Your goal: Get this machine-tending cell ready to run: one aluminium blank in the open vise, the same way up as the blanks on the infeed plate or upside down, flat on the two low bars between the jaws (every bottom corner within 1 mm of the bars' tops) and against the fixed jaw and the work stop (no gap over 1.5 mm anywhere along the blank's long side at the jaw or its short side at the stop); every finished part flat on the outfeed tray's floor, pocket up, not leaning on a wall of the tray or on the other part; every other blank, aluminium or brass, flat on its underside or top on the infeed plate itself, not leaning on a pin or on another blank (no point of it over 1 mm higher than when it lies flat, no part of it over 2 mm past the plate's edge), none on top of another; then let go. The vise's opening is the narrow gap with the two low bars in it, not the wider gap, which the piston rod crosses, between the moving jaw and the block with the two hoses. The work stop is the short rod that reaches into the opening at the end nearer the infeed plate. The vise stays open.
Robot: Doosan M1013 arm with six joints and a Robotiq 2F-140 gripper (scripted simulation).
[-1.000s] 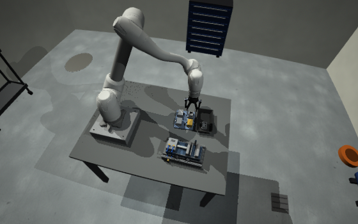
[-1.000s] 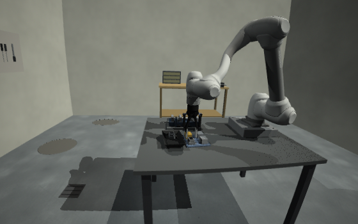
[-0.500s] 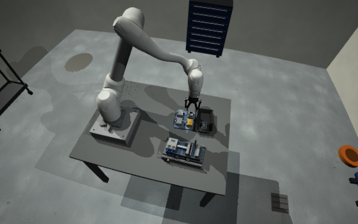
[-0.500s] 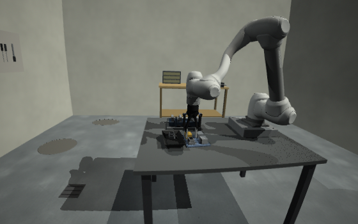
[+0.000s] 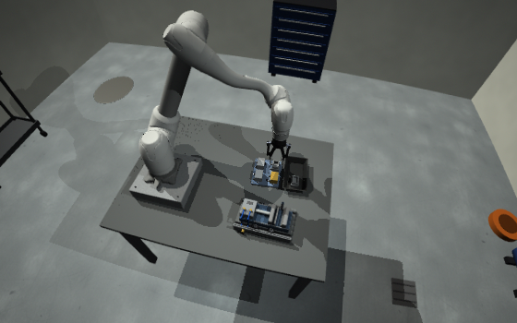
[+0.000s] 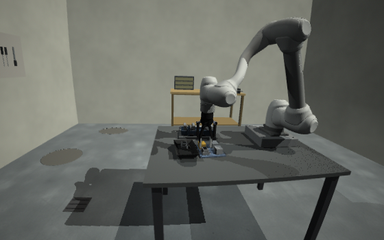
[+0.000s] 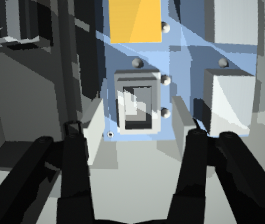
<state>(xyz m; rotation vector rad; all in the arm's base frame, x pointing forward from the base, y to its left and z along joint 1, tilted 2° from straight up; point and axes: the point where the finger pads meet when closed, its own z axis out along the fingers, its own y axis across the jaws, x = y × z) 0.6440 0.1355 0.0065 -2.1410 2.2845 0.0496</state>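
Lower the end effector (image 5: 278, 156) (image 6: 207, 138) (image 7: 137, 111), fingers apart, centred over the finished part (image 5: 275, 165) (image 6: 205, 150) (image 7: 138, 107), and keep clear of the neighbouring aluminium blank (image 5: 260, 161) (image 6: 218, 149) (image 7: 229, 104).

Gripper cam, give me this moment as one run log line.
hand: open, nothing held | finished part: on infeed plate, pocket up, between fingers | brass blank: on same plate
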